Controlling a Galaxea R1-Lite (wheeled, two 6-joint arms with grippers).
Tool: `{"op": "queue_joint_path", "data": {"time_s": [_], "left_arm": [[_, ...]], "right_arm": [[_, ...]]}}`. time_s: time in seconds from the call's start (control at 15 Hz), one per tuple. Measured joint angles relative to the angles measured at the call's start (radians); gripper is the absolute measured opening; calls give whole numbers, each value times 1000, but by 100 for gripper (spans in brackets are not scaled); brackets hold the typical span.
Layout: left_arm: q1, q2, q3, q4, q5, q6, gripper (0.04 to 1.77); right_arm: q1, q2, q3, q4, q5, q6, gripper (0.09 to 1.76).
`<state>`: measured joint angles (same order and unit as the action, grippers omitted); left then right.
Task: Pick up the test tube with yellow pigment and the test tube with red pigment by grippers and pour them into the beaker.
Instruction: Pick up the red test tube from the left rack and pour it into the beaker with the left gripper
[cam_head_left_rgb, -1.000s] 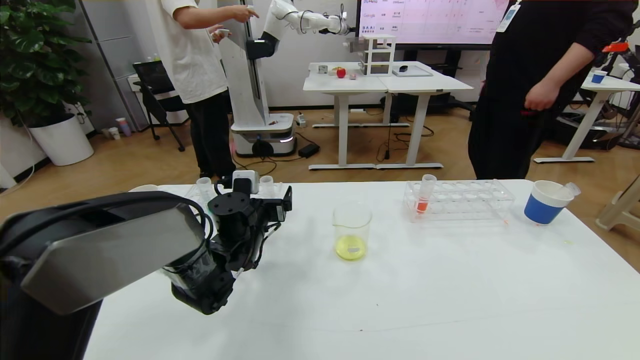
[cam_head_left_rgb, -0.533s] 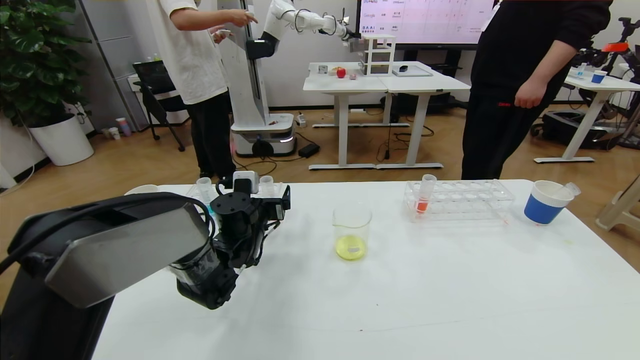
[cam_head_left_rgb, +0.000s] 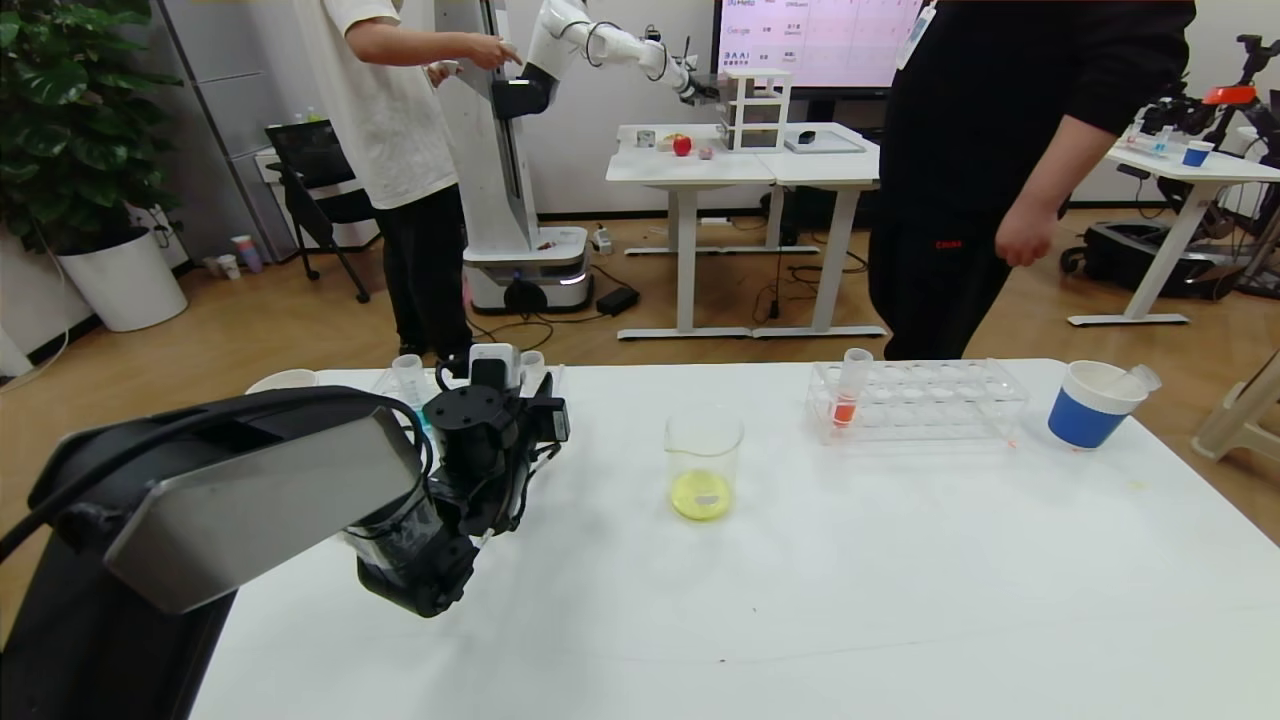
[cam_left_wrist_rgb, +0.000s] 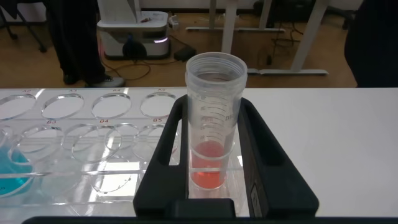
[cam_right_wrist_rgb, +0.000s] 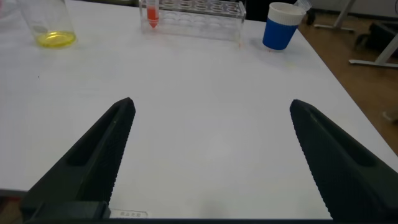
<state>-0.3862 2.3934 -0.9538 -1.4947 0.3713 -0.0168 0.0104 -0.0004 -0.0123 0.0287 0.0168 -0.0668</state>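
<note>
The test tube with red pigment stands upright in a clear rack at the table's far left, with pale coral-pink liquid at its bottom. My left gripper is shut on this tube, one black finger against each side. In the head view the left gripper hides most of the tube. The beaker stands mid-table, to the right of the left gripper, with yellow liquid in its bottom. No tube with yellow liquid is in view. My right gripper is open and empty over bare table near the front.
A second clear rack at the far right holds a tube of brighter orange-red liquid. A blue-and-white paper cup stands right of it. Blue liquid shows in the left rack. A person in black stands behind the table.
My left gripper's fingers have drawn in around the red tube while the wrist barely shifted. The person in black has walked left behind the table.
</note>
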Motion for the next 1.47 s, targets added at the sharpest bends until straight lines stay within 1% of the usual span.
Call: {"op": "queue_joint_path", "data": {"time_s": [0.27,0.73,0.93,1.0,1.07,1.27,1.33,1.4,1.47], "left_arm": [[-1,-15,-5,9,0,30,50],[1,-160,-68,205,-4,37,50],[-4,-199,-74,211,-21,89,50],[-10,-209,-77,211,-49,93,50],[-17,-220,-80,212,-94,95,50],[-52,-252,-73,208,-250,117,50],[-60,-260,-69,194,-317,139,50],[-64,-265,-63,164,-409,176,50],[-66,-267,-53,134,-477,241,50]], "right_arm": [[0,0,0,0,0,0,174],[0,0,0,0,0,0,174],[0,0,0,0,0,0,174],[0,0,0,0,0,0,174],[0,0,0,0,0,0,174],[0,0,0,0,0,0,174],[0,0,0,0,0,0,174],[0,0,0,0,0,0,174],[0,0,0,0,0,0,174]]}}
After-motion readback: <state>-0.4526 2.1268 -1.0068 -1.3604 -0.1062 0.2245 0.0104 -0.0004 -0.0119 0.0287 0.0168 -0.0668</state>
